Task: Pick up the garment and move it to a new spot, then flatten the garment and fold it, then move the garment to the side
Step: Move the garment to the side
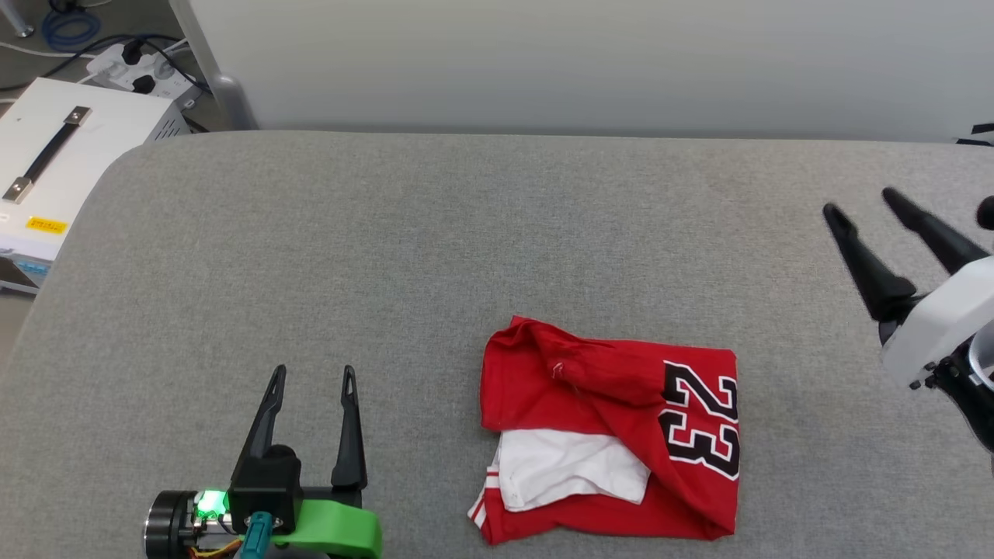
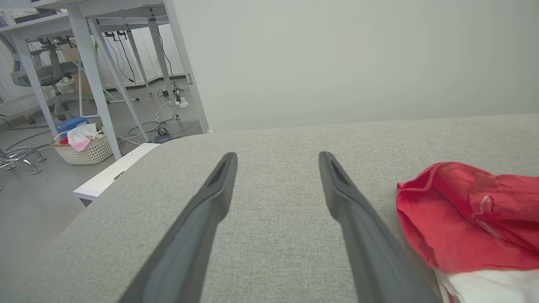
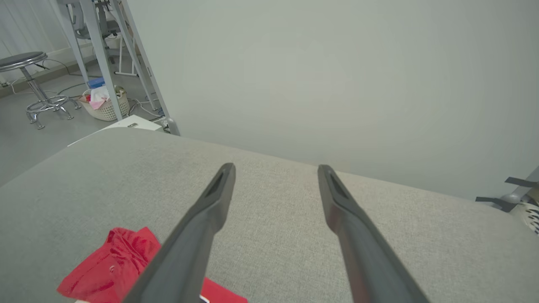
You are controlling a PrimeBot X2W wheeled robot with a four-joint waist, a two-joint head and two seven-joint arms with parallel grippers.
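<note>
The right hand [image 3: 276, 167], fingers spread, hovers over grey tabletop [image 3: 273, 252]; garment [image 3: 109, 269] lower left.

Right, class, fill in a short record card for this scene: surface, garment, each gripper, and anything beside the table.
surface: grey padded table
garment: red, folded, lying near the front edge, right of centre; a white sleeve and the number 23 showing
left gripper: open, holding nothing, to the left of the garment, apart from it
right gripper: open, holding nothing, to the right of the garment and farther back, apart from it
beside the table: white box with a black handle, far left
</note>
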